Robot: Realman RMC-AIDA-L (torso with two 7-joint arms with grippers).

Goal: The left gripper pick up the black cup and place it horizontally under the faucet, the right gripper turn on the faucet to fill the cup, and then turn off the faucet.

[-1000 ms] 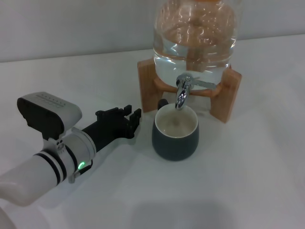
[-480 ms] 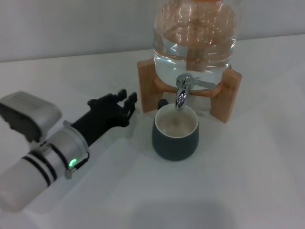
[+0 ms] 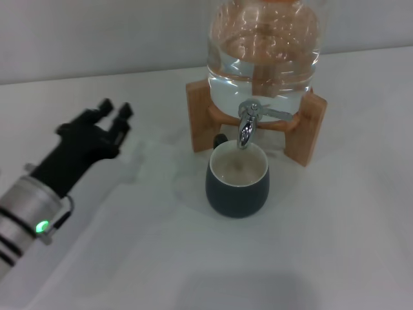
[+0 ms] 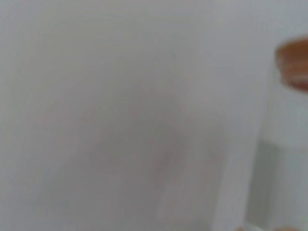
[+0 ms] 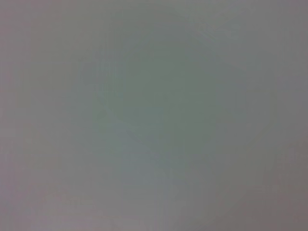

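Black cup [image 3: 237, 180] upright on bench [image 3: 322, 245], directly under faucet [image 3: 246, 126] spout; placement done. Cup interior appears empty; faucet opening, filling, closing remain. Left claw [image 3: 113, 110] well apart from cup at bench left, fingers apart, empty, arm angled up toward glass jar [image 3: 264, 51]. Right claw not in view.

My head camera looked forward and down on the glass jar [image 3: 264, 48] from fairly close, the white table [image 3: 322, 245] spread before it. My left wrist camera faced the blank wall beside that same jar [image 4: 284, 144], caught along one edge. My right wrist camera showed only featureless grey.
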